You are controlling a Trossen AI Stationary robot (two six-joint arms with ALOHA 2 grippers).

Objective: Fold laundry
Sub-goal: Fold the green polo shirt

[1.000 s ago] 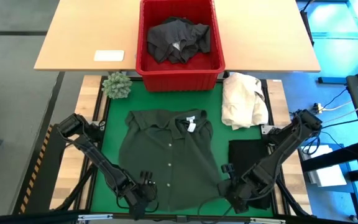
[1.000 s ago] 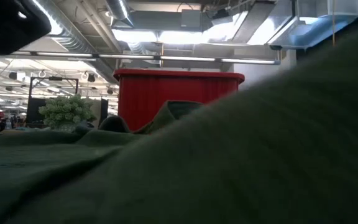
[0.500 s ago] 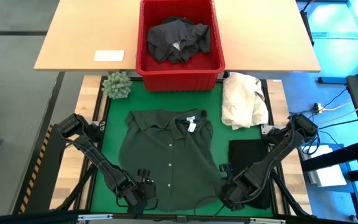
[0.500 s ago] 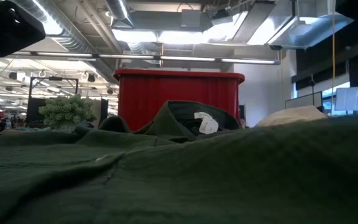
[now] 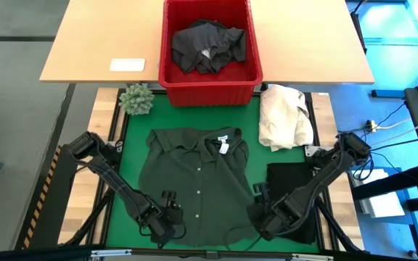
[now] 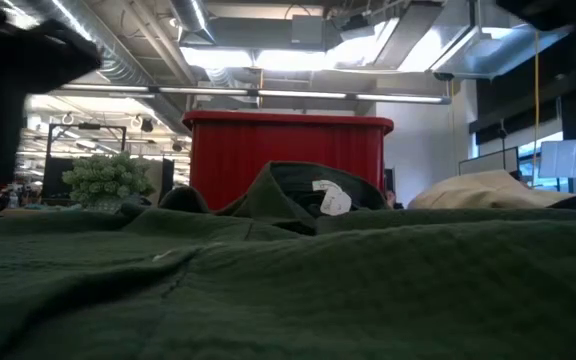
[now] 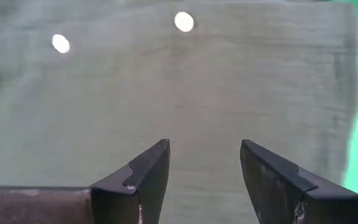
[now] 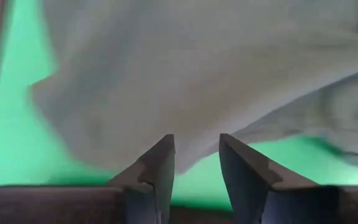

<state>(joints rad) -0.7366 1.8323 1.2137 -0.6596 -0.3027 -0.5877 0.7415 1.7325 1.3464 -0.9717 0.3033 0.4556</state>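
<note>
both grippers, left gripper [image 7: 204,180] and right gripper [image 8: 196,171], part-open and empty over the green shirt [image 5: 194,181] near hem; grab one layer only or you'll bunch it.

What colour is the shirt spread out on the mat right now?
Dark green shirt, with small pale buttons down the front; it shows best in the high view.

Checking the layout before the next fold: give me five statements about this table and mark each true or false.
1. The green shirt lies spread on the mat. True.
2. The red basket is empty. False: a dark grey garment lies in it.
3. The left gripper is open above the shirt. True.
4. The cream cloth heap is in the basket. False: it lies beside the shirt.
5. The right gripper clamps the shirt. False: nothing between its fingers.
</note>
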